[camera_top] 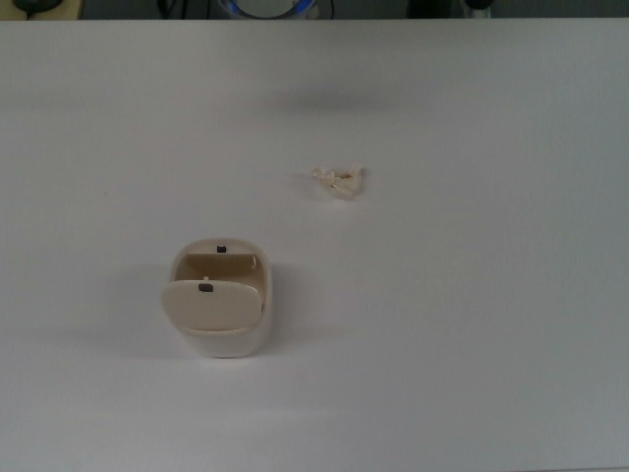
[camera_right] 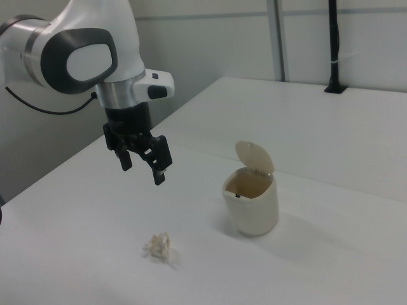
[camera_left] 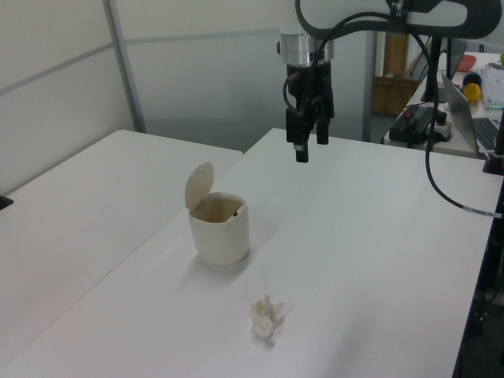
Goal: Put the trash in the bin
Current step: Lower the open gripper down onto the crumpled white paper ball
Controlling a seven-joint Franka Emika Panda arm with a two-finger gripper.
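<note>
The white table [camera_top: 472, 324] is lying almost bare, giving wide open room on every side of the two things on it. In the top view its far edge is running along the top of the frame, with dark clutter showing beyond it. In the left view the table's right edge is falling away toward a desk with a laptop [camera_left: 472, 110], and a second white table [camera_left: 87, 205] is sitting alongside on the left, a narrow seam between them.

One bin [camera_top: 218, 307] is standing upright on the table, its flap lid [camera_left: 198, 183] tipped up and the tan inside showing. One scrap of trash [camera_top: 339, 181] is lying on the bare surface, well apart from the bin, at about 1 o'clock from it in the top view.

One gripper [camera_right: 142, 161] is hanging in the air above the table, touching nothing, its fingers [camera_right: 159, 166] spread apart and holding nothing. In the right view it is sitting at about 11 o'clock from the trash [camera_right: 158, 246] and 9 o'clock from the bin [camera_right: 252, 202].

Pale panelled walls are closing the room behind.
</note>
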